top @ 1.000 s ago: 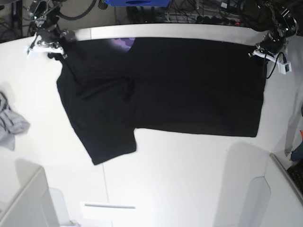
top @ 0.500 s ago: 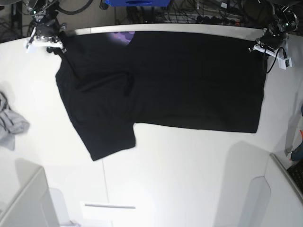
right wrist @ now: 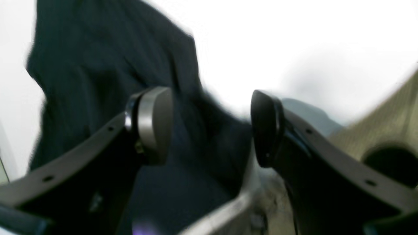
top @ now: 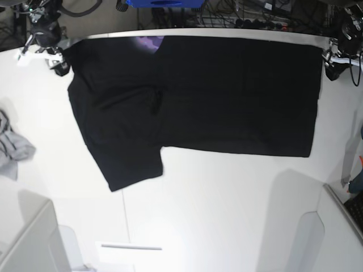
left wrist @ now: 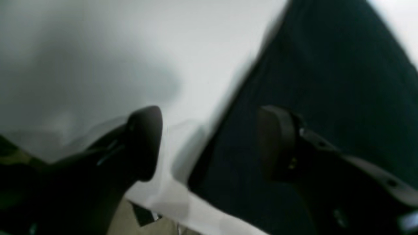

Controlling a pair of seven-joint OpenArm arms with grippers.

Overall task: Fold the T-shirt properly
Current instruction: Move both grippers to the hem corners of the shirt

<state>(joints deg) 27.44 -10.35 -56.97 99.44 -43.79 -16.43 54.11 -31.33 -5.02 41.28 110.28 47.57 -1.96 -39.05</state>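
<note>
The large black cotton T-shirt with a purple print (top: 227,96) was spread on the white table (top: 215,209), its far edge reaching across between the two arms' fingers. The fingers of the black left gripper (left wrist: 212,143) were parted, and a corner of the dark cloth was seen in the gap and beneath one finger, with bare white surface beneath the other. The fingers of the black right gripper (right wrist: 210,127) were likewise set apart, the opposite far corner lying between them and more of the cloth being seen beyond one finger. Whether the cloth was touched by either pair could not be told. The purple patch was shown at the far edge, nearer the right fingers than the left. A crumpled grey cloth (top: 11,147) was left at the table's side, nearer the right fingers and well apart from the shirt.
</note>
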